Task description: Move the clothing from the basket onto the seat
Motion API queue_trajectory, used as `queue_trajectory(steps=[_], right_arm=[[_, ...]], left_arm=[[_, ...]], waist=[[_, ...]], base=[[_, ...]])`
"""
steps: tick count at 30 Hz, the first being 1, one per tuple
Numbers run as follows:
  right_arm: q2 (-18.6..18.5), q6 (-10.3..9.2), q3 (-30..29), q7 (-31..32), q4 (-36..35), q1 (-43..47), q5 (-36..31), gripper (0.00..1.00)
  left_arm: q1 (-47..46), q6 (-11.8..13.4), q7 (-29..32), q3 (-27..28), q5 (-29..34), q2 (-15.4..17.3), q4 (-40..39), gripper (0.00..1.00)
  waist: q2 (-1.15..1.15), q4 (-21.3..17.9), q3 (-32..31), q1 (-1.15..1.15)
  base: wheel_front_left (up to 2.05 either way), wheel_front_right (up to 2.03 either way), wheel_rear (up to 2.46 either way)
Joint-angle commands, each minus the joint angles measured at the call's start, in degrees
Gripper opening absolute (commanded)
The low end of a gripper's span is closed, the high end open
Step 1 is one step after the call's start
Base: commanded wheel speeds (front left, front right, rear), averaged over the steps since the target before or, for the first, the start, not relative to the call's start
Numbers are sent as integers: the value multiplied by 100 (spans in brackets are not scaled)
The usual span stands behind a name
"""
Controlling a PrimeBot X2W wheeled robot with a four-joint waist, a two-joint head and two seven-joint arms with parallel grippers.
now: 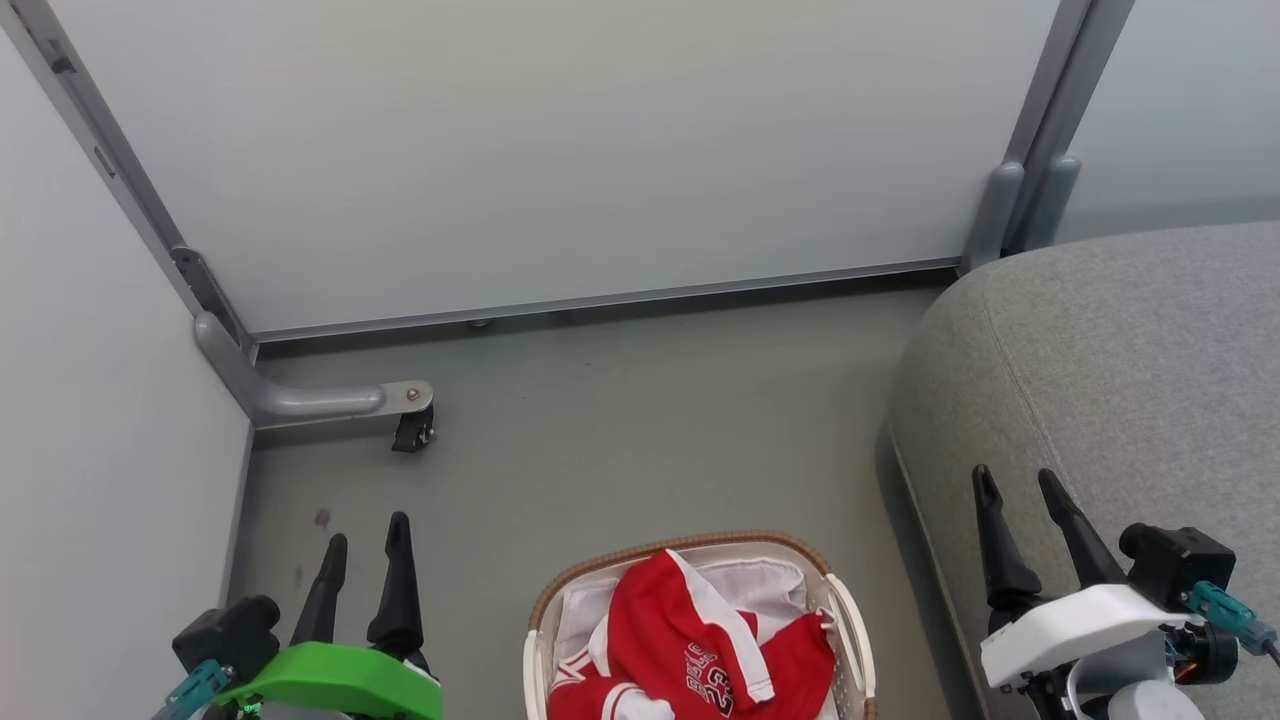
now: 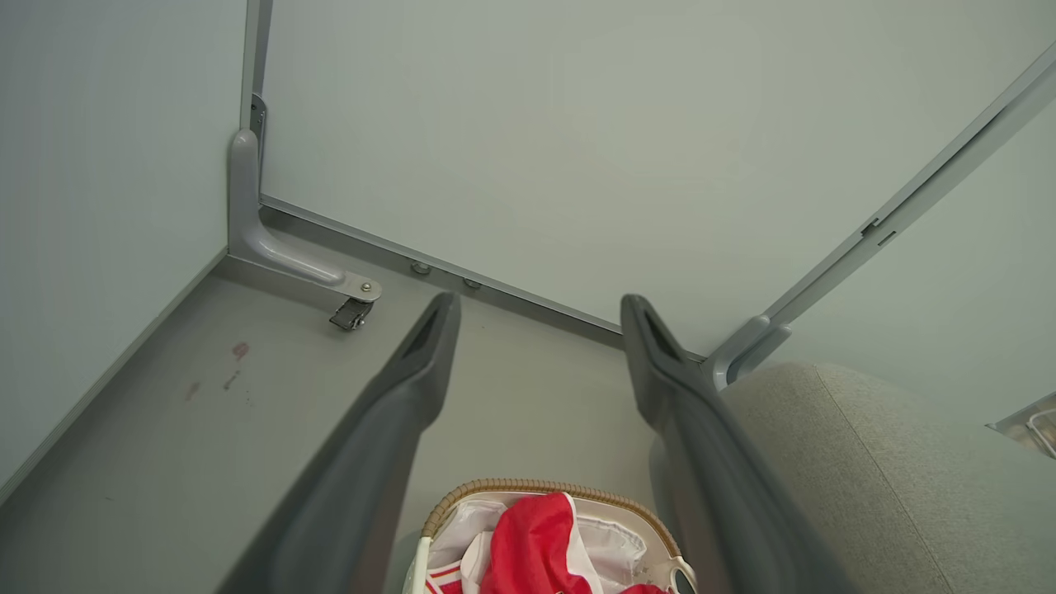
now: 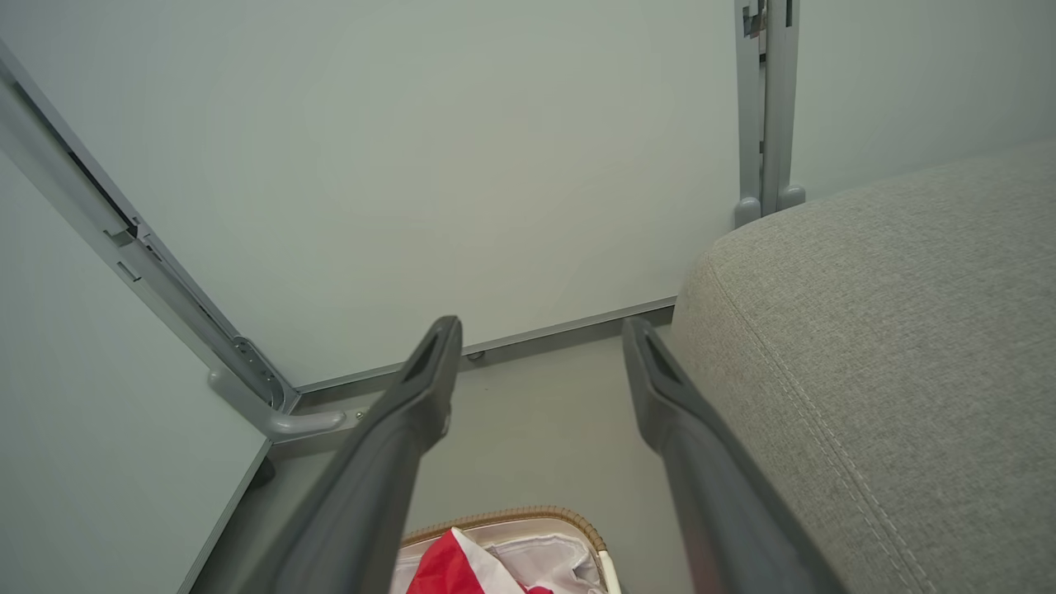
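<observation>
**Surroundings: non-task items**

Grey bracket foot [image 1: 310,400] with black caster [image 1: 412,432]: just ahead of the left claw [image 1: 368,530].
Reddish stains [image 1: 322,518] on grey floor [image 1: 650,430]: beside that claw's outer fingertip.
Grey upright posts [image 1: 1040,190]: well ahead of the right claw [image 1: 1015,475].
Pale partition panels [image 1: 560,150]: beyond both.

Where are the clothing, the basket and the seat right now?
clothing [image 1: 680,630], head view, red jersey fabric.
basket [image 1: 620,553], head view, brown far rim.
seat [image 1: 1120,360], head view, bare grey upholstery.

Red clothing [image 1: 690,640] in basket [image 1: 850,620] beside seat [image 1: 1110,370]
</observation>
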Motion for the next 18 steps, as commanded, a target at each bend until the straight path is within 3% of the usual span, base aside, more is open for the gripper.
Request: queue_trajectory(steps=[1, 18], right_arm=[[-36, 2, 10, -55, -24, 26, -157, 100], [-45, 2, 38, -267, -48, 79, -984, 100]], left_arm=[[37, -10, -59, -19, 145, 43, -3, 100], [59, -23, -265, -164, 788, 50, 164, 100]], waist=[[0, -1, 2, 0], [0, 32, 8, 0]], base=[[0, 0, 0], [0, 0, 0]])
